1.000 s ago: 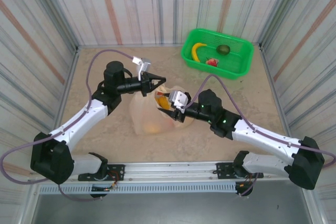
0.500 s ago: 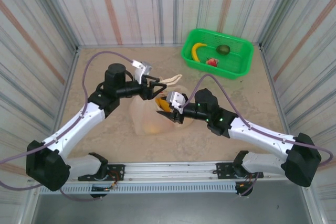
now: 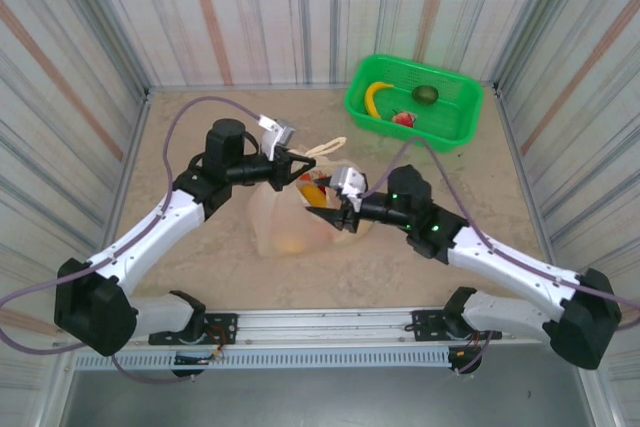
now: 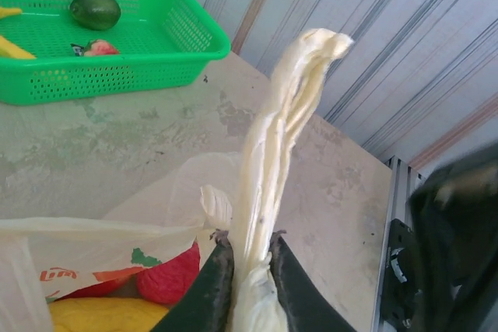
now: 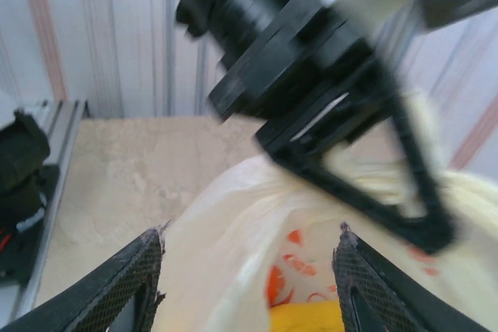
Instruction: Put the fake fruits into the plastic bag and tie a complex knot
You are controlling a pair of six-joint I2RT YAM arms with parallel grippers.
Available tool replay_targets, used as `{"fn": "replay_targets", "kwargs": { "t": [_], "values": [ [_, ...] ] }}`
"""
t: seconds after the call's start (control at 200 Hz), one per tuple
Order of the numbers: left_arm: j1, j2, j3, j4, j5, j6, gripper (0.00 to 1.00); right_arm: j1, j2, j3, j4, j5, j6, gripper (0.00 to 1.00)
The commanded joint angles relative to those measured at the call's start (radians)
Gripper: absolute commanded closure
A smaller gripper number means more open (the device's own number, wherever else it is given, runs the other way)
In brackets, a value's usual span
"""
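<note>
The pale-yellow plastic bag (image 3: 280, 225) sits mid-table, mouth up. My left gripper (image 3: 302, 163) is shut on one twisted loop handle (image 4: 288, 114), which stands up stiffly past the fingers (image 4: 208, 285). Inside the bag lie a red fruit (image 4: 173, 277) and a yellow fruit (image 4: 101, 312), with an orange-yellow one (image 3: 311, 188) at the mouth. My right gripper (image 3: 328, 213) is open at the bag's right side. Its fingers (image 5: 144, 274) straddle the bag's rim (image 5: 233, 246) above the yellow fruit (image 5: 311, 318), holding nothing. No knot shows.
A green basket (image 3: 455, 127) stands at the back right holding a banana (image 3: 375, 97), an avocado (image 3: 427, 94) and a strawberry (image 3: 403, 118). Corrugated walls close in three sides. The two grippers are close together over the bag.
The right gripper held nothing over the bag's mouth; its jaws are still empty and it sits slightly further right. The left gripper barely moved and still holds the handle.
</note>
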Motion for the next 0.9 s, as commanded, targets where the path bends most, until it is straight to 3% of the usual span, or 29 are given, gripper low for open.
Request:
{"fn": "replay_targets", "kwargs": {
  "t": [0.0, 0.115, 0.21, 0.331, 0.436, 0.586, 0.736, 0.827, 0.892],
  "values": [
    [-0.004, -0.045, -0.033, 0.089, 0.012, 0.013, 0.88, -0.066, -0.093, 0.074, -0.073, -0.033, 0.169, 0.36],
    [-0.004, -0.058, -0.041, 0.104, 0.014, 0.029, 0.89, -0.146, -0.093, 0.138, -0.191, 0.070, 0.268, 0.33],
    [-0.004, -0.060, -0.045, 0.113, 0.017, 0.031, 0.90, -0.210, -0.033, 0.199, -0.259, 0.074, 0.348, 0.33],
    [-0.004, -0.065, -0.053, 0.120, 0.029, 0.036, 0.90, -0.246, 0.083, 0.289, -0.320, -0.004, 0.419, 0.21],
    [-0.006, -0.074, -0.065, 0.131, 0.040, 0.041, 0.90, -0.275, 0.159, 0.338, -0.312, -0.015, 0.508, 0.18],
    [-0.012, -0.077, -0.075, 0.140, 0.061, 0.043, 0.91, -0.307, 0.255, 0.380, -0.227, -0.148, 0.629, 0.18],
    [-0.017, -0.082, -0.080, 0.135, 0.055, 0.053, 0.90, -0.305, 0.325, 0.402, -0.159, -0.250, 0.704, 0.31],
    [-0.017, -0.086, -0.081, 0.134, 0.054, 0.058, 0.90, -0.303, 0.344, 0.396, -0.123, -0.298, 0.736, 0.50],
    [-0.015, -0.091, -0.081, 0.130, 0.043, 0.055, 0.90, -0.302, 0.347, 0.397, -0.128, -0.318, 0.727, 0.69]
  ]
}}
